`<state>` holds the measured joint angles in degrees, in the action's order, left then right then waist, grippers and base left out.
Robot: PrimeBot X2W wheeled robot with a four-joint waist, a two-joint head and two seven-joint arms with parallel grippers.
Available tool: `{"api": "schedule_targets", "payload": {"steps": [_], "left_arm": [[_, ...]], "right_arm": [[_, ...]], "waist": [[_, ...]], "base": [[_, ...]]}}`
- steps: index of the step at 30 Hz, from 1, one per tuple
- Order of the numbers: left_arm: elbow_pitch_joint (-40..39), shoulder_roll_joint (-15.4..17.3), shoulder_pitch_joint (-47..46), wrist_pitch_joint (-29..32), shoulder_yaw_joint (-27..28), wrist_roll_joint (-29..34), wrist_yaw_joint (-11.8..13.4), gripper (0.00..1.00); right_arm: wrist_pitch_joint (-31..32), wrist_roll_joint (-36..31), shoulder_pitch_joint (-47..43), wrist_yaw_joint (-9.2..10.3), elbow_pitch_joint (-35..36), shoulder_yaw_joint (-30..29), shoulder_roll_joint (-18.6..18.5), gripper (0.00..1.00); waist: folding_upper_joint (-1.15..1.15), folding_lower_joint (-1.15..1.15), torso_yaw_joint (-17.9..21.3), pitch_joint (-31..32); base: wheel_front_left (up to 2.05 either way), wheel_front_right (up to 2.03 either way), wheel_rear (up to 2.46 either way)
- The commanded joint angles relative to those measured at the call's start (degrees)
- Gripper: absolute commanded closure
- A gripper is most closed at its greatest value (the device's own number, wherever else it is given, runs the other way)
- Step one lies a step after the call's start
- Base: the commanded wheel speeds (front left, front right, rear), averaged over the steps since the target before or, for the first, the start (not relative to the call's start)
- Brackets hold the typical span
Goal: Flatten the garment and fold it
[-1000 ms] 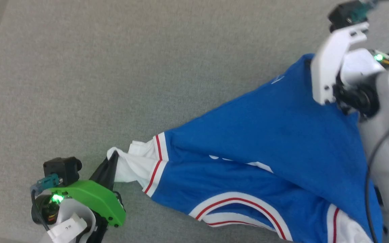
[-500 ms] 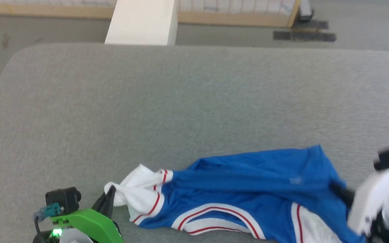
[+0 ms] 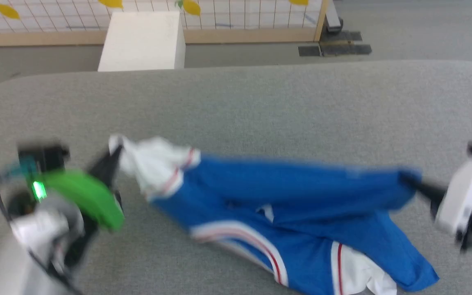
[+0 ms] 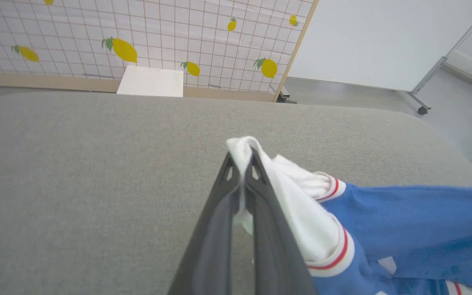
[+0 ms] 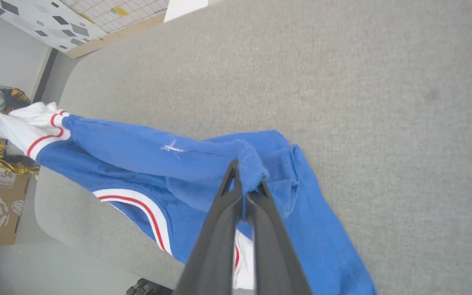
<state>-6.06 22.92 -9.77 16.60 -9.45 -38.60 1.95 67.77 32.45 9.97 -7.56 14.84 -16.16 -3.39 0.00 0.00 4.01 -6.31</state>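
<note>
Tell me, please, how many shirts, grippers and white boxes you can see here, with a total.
shirt: 1
grippers: 2, the left gripper and the right gripper, both shut on the shirt
white box: 1
total: 4

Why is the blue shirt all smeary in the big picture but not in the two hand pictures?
Head view: motion blur smears the garment, the left gripper and the right gripper. Left wrist view: the pinched white cloth is sharp, with soft, even light on the table. Right wrist view: the blue cloth is crisp enough to show its stitching, with no glare or hard shadows.
</note>
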Motion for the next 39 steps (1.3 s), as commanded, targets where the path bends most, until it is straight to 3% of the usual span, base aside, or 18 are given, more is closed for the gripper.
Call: {"api": "schedule_targets", "payload": {"steps": [1,4,8,15,19,24,31,39], "left_arm": [[0.65,2.19,-6.25,1.84,-0.03,0.61,-1.26,1.00],[3.78,4.23,-18.06,5.19,-0.28,1.34,-2.75,1.00],[10.89,4.45,-35.30,8.15,-0.55,2.52,-3.12,1.00],[22.32,5.62,-61.74,9.53,-2.52,9.44,-1.88,1.00],[25.70,5.73,-73.17,5.71,-2.97,13.04,-1.49,1.00],[27.91,5.40,-83.86,-4.20,-3.64,16.76,-2.74,1.00],[32.65,4.71,-84.38,-13.36,-4.21,16.51,-5.63,1.00],[35.91,3.55,-66.24,-20.76,-7.32,12.68,-8.45,1.00]], "right_arm": [[1.49,-1.18,5.87,0.08,-1.30,-0.29,-0.78,1.00],[3.14,-4.12,17.21,0.08,-4.42,-1.36,-1.54,1.00],[2.37,-9.54,33.16,0.08,-10.20,-2.73,-0.97,1.00],[-7.52,-18.53,59.14,0.08,-20.91,-5.06,0.35,1.00],[-15.44,-20.18,70.25,0.08,-26.99,-5.85,0.48,1.00],[-24.80,-20.68,79.42,0.08,-33.29,-7.34,0.49,1.00],[-29.13,-20.30,80.06,0.08,-38.31,-8.40,0.50,1.00],[-30.17,-15.28,64.31,0.08,-37.53,-5.14,0.34,1.00]], "waist": [[0.00,0.00,-0.30,-3.03],[0.00,0.00,-0.87,-5.77],[0.00,0.00,-1.08,-10.09],[0.00,0.00,-0.29,-17.98],[0.00,0.00,-0.04,-20.88],[0.00,0.00,-0.22,-23.33],[0.00,0.00,-0.98,-24.46],[0.00,0.00,-2.73,-21.01]], "base": [[0.00,0.00,0.00],[0.00,0.00,0.00],[0.00,0.00,0.00],[0.00,0.00,0.00],[0.00,0.00,0.00],[0.00,0.00,0.00],[0.00,0.00,0.00],[0.00,0.00,0.00]]}}
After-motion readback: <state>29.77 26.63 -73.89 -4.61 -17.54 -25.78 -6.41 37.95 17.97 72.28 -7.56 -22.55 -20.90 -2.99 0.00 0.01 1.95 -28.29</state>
